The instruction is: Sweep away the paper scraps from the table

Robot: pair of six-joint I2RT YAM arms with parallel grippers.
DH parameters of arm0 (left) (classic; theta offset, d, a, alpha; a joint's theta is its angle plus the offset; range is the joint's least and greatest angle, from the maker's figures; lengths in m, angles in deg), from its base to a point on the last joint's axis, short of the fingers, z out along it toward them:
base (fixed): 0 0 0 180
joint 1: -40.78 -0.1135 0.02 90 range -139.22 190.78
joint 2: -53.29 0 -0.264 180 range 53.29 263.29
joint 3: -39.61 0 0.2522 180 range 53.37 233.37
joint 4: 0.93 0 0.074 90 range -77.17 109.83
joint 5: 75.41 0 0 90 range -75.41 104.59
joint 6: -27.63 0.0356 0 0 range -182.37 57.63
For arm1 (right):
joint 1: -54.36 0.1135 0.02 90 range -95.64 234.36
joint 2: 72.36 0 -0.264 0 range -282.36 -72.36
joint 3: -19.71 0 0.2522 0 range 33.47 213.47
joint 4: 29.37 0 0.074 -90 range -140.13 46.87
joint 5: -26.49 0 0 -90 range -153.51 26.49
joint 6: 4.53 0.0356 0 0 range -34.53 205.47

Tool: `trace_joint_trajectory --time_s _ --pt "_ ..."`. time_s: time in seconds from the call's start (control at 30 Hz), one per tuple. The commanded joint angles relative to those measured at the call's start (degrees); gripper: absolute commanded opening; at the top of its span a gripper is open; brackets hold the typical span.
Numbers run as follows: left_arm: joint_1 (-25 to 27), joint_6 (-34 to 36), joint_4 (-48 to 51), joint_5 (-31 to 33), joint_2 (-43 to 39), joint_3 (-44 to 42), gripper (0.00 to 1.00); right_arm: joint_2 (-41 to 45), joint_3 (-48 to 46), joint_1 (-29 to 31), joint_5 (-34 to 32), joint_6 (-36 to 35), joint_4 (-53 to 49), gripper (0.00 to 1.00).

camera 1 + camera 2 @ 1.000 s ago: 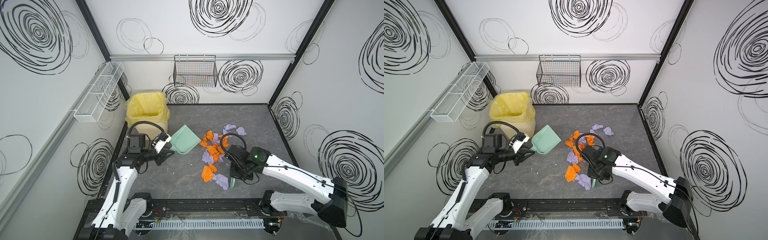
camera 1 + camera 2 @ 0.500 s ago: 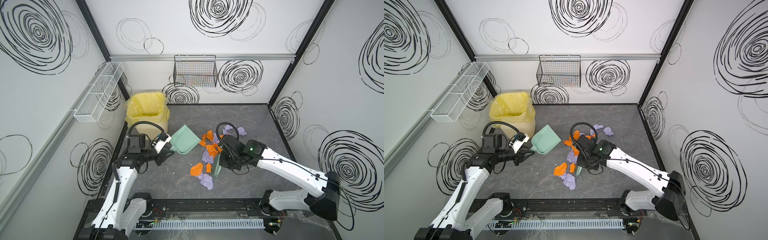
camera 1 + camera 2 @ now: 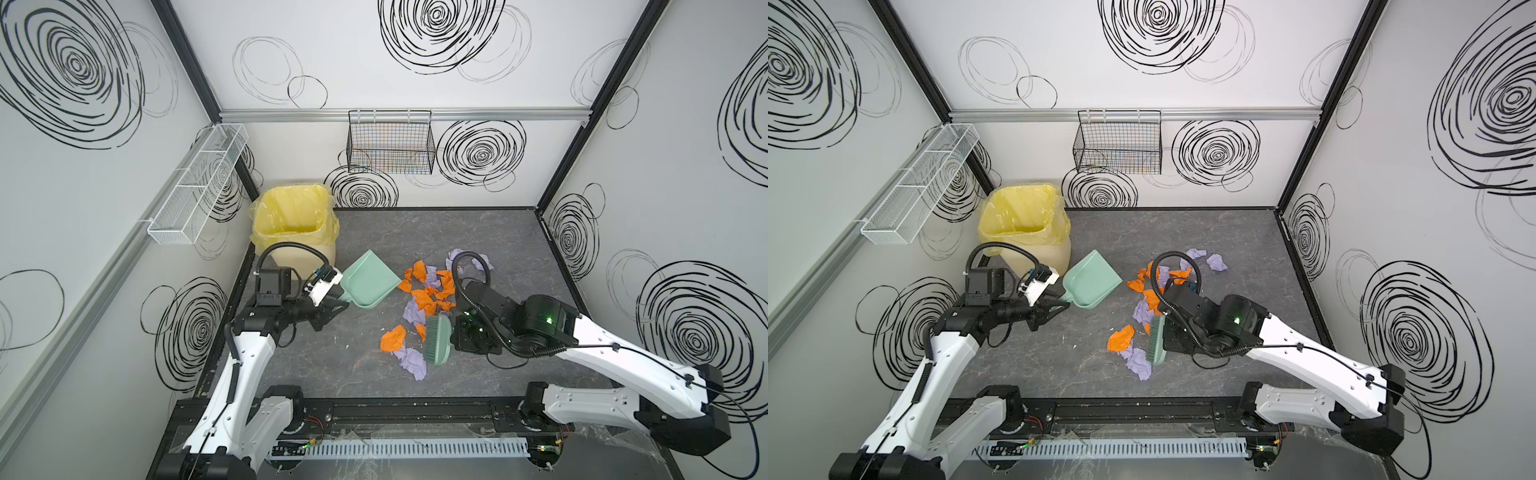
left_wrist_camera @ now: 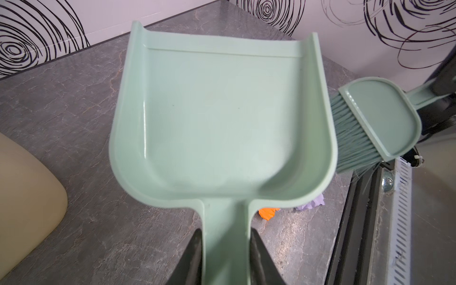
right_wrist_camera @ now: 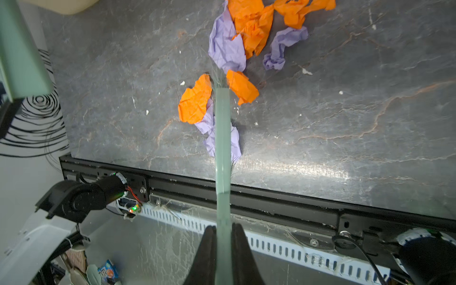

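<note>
Between the right jaws: the brush [image 5: 222, 138]. The right gripper [image 5: 223, 229] is pinching its thin handle, fingers closed flat against it. Ahead of the fingertips, the bristle head is hanging in the air above the paper scraps [image 5: 195, 103] on the table [image 3: 478, 232].

Between the left jaws: the dustpan [image 4: 222, 111]. The left gripper [image 4: 225, 234] is clamping its handle at a narrow setting. Beyond the fingertips the tray is showing bare.

Progress: judged early. Nothing is sitting in the pan, and every scrap in view is lying on the table.
- Main orange-and-lavender heap: lying past the brush tip, just beside the pan's open lip.
- One orange piece and a lavender wad: lying below the raised brush head on the side toward the left jaws.
- Two lavender pieces: lying farthest from both jaws.

Left to do: gathering, loading, emptying.

Surroundings:
- A yellow-lined bin [image 3: 293, 224] is standing just beside the left gripper.
- A black wire basket [image 3: 390, 145] and a white mesh shelf [image 3: 199, 183] are hanging on the walls, well apart from both jaws.

Obstructions:
- The right arm's cable loop [image 3: 469, 266] is arching over the far scraps.
- The right wrist is covering part of the heap.
</note>
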Motion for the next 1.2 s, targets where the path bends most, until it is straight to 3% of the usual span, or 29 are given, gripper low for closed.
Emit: trace_joint_trajectory --time_s 0.0,0.23,0.47,0.83,1.03,1.17 --pt "-0.3 0.5 -1.0 0.2 0.0 0.2 0.00 -2.0 -3.7 3.0 0.7 -0.5 2.7 0.00" --pt "-0.3 2.4 1.5 1.4 0.0 0.9 0.00 -8.7 -5.5 4.9 -0.3 -3.9 9.1 0.00" --pt "-0.2 10.4 9.4 4.7 0.1 2.5 0.00 -11.8 -3.8 0.4 -2.4 -7.4 11.5 0.00" --pt "-1.1 25.3 19.9 11.1 -2.3 2.0 0.00 -6.2 -6.5 -9.1 -3.2 -12.6 20.8 0.00" --pt "-1.2 39.1 27.4 18.2 -4.3 0.9 0.00 -3.6 -3.0 -9.5 -3.2 -14.9 17.0 0.00" --pt "-1.3 44.5 29.9 23.9 -2.0 0.3 0.00 -1.6 1.3 -10.9 -8.4 -17.2 12.3 0.00"
